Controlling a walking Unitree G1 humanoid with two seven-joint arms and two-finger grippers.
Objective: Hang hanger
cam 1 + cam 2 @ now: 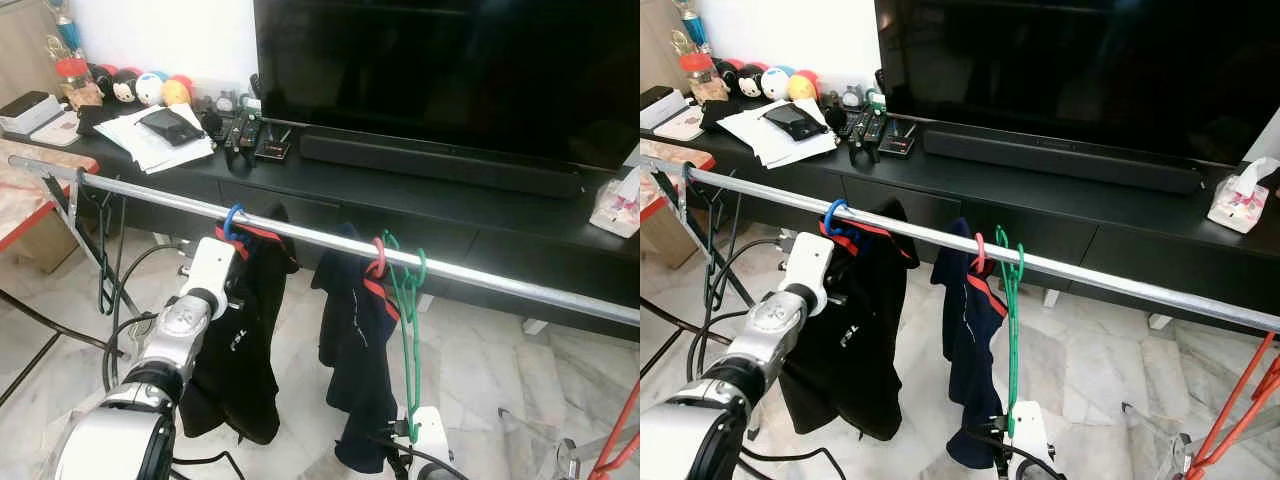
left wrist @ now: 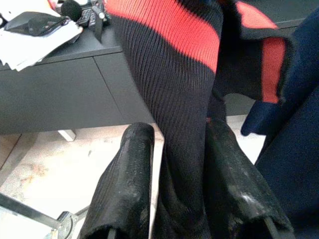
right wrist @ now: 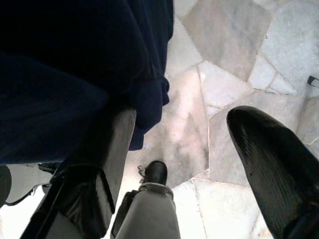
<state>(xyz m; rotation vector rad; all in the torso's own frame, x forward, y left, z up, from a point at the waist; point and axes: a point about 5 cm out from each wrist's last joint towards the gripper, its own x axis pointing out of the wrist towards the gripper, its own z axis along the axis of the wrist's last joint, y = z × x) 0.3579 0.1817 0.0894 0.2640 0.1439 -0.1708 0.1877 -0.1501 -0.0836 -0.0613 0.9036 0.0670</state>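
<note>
Green hanger [image 1: 408, 330] above right gripper [image 3: 189, 149]

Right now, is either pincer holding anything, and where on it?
Left pincer is partly open around the black garment with the red stripe, at a hanging fold below the stripe. Right pincer is open, holding nothing; the green hanger hangs on the rail.

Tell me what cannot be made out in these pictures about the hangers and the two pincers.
- Right pincer: the right wrist view shows it open; whether it touches the green hanger is hidden.
- Left pincer: partly open around the black and red garment; the blue hanger inside is covered by cloth.
</note>
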